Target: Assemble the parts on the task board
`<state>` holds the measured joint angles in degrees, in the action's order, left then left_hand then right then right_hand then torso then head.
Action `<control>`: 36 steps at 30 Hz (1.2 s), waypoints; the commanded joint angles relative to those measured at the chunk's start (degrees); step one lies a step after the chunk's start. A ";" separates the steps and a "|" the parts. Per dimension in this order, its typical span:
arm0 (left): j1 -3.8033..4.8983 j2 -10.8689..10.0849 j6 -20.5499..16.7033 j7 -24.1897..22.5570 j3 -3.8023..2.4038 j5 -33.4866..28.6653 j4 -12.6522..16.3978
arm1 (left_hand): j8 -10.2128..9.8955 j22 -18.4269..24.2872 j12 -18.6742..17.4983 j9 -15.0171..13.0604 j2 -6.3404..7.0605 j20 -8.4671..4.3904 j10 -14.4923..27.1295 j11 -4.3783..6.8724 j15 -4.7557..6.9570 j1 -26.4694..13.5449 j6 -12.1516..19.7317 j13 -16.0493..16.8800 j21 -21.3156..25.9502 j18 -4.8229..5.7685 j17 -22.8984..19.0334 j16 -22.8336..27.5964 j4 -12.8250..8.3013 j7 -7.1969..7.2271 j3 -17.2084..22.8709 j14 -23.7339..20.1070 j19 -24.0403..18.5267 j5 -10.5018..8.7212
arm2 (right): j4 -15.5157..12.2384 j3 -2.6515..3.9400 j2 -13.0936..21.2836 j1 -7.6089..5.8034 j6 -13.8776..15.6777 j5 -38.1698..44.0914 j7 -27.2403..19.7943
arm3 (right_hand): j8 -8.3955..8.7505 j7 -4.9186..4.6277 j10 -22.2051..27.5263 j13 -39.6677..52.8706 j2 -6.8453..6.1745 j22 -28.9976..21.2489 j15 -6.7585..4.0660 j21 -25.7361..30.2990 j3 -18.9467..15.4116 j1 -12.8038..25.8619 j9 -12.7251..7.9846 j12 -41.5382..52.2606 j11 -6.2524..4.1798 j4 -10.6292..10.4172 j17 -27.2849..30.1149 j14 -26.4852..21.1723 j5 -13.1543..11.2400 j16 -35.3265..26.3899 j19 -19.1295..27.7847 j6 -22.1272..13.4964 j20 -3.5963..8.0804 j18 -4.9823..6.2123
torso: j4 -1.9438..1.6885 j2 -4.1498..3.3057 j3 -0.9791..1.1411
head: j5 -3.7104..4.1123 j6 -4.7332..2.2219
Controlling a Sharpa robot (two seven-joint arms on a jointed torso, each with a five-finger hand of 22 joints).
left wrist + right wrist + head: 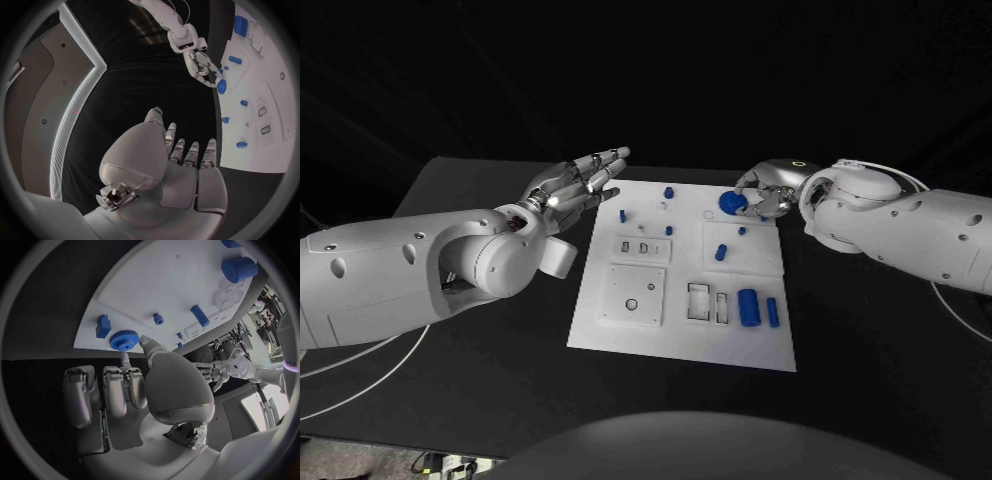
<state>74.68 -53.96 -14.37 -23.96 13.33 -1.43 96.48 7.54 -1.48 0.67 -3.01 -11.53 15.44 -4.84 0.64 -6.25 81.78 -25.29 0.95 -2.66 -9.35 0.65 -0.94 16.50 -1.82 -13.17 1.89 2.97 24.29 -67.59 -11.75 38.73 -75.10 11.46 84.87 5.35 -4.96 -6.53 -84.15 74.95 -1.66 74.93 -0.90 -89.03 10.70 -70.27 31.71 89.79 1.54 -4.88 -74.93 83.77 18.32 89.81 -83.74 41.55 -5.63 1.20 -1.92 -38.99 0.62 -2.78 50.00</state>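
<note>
You have the blue gear [731, 203] lying near the far right corner of the white task board [646, 335], with your right hand [770, 191] just beside it, a fingertip [144, 340] near its toothed rim and the rest curled, gripping nothing. Your left hand [574, 185] hovers over the board's far left edge, fingers spread and empty.

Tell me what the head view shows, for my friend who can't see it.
A white task board lies on a black table with small blue parts on it. The right hand touches a blue gear at the far edge; the left hand hovers open beside the board.
</note>
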 commanded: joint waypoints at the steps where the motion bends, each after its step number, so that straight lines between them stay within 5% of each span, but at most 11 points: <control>1: 0.02 0.13 1.13 -0.45 -0.04 0.25 0.18 | 0.36 -0.09 0.34 -0.06 -0.01 0.38 -0.28 0.05 -0.32 0.50 -0.53 0.06 -0.22 -0.98 0.05 -0.30 0.00 0.06 -0.20 0.10 0.19 0.30 | 0.40 0.00 -0.56 0.25 0.90 2.20 1.37 | 0.29 0.03 -5.85 15.05 -0.03 14.71 0.33 -0.21 0.32 -0.79 -0.04 0.21 0.41 0.29 -15.07 6.23 0.39 0.19 -5.36 -0.06 -0.23 -0.93 | 0.09 0.02 -0.01 | 0.19 0.00; 19: 0.01 -0.04 1.15 -0.22 -0.04 0.17 0.33 | 0.39 -0.12 0.35 -0.06 -0.02 0.40 -0.36 -0.01 -0.37 0.53 -0.58 0.08 -0.28 -0.98 0.07 -0.34 0.00 0.00 -0.21 0.15 0.25 0.32 | 1.65 0.00 -1.96 0.63 4.83 4.13 1.98 | 0.99 0.54 -5.85 15.05 0.14 14.75 0.24 -0.32 1.34 -1.96 -0.22 0.21 0.17 1.58 -15.07 6.23 1.69 0.19 -5.47 -0.94 -0.28 -0.96 | 0.09 -0.03 0.06 | -0.07 0.00; 36: 0.00 0.14 1.21 -0.25 -0.04 0.17 0.22 | 0.41 -0.16 0.35 -0.07 -0.02 0.42 -0.37 -0.05 -0.41 0.55 -0.61 0.08 -0.36 -0.99 0.08 -0.37 -0.01 -0.04 -0.21 0.18 0.33 0.33 | 4.12 0.01 -4.07 1.38 1.98 4.55 2.55 | 0.71 -0.13 -5.85 15.05 -0.25 15.07 0.37 -0.97 1.13 -0.75 -0.44 0.21 0.52 1.66 -15.07 6.23 0.07 0.19 -6.26 -0.89 -0.26 -1.20 | 0.11 -0.08 0.13 | 0.03 0.00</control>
<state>74.66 -53.91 -14.09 -23.85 13.34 -1.45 96.59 7.74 -1.58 0.67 -2.99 -11.53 15.65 -4.84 0.64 -6.24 81.78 -25.49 0.93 -2.66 -9.36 0.63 -0.94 16.50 -2.02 -13.17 1.89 3.18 24.29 -63.62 -11.73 34.82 -73.85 14.85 88.43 7.58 -3.98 -6.57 -83.93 74.93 -2.00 74.91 -0.73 -89.80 12.11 -71.62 31.28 89.78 1.75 -3.16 -74.91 83.93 18.53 89.80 -83.94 40.31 -5.83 0.36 -1.81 -39.05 0.73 -2.66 50.00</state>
